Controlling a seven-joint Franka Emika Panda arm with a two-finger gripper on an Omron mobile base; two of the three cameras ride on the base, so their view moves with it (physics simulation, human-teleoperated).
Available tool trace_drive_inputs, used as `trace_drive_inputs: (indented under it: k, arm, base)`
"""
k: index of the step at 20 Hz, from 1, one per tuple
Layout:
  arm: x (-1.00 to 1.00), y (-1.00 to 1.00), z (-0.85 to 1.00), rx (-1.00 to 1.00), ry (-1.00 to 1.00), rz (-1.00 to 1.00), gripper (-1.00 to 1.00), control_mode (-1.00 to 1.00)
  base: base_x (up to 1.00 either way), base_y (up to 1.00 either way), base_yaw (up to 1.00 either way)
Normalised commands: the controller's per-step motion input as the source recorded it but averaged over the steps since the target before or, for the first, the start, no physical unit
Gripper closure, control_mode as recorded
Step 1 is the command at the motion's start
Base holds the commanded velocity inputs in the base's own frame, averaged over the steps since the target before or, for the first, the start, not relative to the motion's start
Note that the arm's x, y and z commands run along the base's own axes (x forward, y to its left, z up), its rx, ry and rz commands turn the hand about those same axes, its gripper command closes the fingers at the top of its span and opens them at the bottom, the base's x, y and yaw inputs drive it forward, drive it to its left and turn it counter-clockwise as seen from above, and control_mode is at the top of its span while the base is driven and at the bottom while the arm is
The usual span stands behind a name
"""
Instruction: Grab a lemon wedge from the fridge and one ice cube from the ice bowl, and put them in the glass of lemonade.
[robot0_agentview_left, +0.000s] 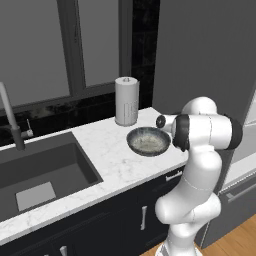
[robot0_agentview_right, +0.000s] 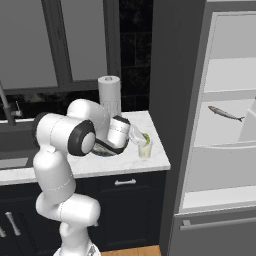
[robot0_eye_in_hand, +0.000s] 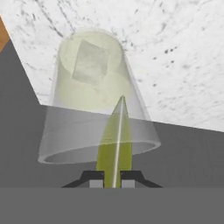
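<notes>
The gripper (robot0_eye_in_hand: 114, 183) is pinching the lemon wedge (robot0_eye_in_hand: 116, 140) between its pressed-in fingertips (robot0_eye_in_hand: 92, 178), holding it edge-on right over the mouth of the glass of lemonade (robot0_eye_in_hand: 94, 94). An ice cube (robot0_eye_in_hand: 89, 62) is already floating in the pale drink. In the right base view the glass (robot0_agentview_right: 145, 148) is standing on the marble counter (robot0_agentview_right: 150, 162) near its front right corner, w/ the hand just beside it.

The wedge is looking light, soft & prob. slippery (thin rind edge, wet flesh), so a gentle pinch across its flat sides seems best; squeezing harder could squirt it out. The glass is looking light & tippy, easy to knock.

The ice bowl (robot0_agentview_left: 148, 141) is sitting further back on the counter, near the paper-towel roll (robot0_agentview_left: 126, 101), w/ the sink (robot0_agentview_left: 45, 172) well apart to the left. The fridge (robot0_agentview_right: 225, 125) is standing open at right, a grey fish (robot0_agentview_right: 226, 114) lying on a white shelf. Room around the glass is tight: counter edge close by.
</notes>
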Motion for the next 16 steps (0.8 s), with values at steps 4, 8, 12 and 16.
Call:
trace_drive_inputs:
  k: [4, 8, 12, 16]
  arm:
    - [-0.08, 0.00, 0.04, 0.02, 0.01, 0.00, 1.00, -1.00]
    - [-0.04, 0.00, 0.00, 0.00, 0.00, 0.00, -1.00, -1.00]
    - [0.00, 0.00, 0.00, 0.00, 0.00, 0.00, -1.00, -1.00]
    - [-0.01, 0.00, 0.01, 0.00, 0.00, 0.00, -1.00, -1.00]
  base:
    - [0.00, 0.00, 0.00]
    - [0.00, 0.00, 0.00]
    - [0.00, 0.00, 0.00]
    - [0.00, 0.00, 0.00]
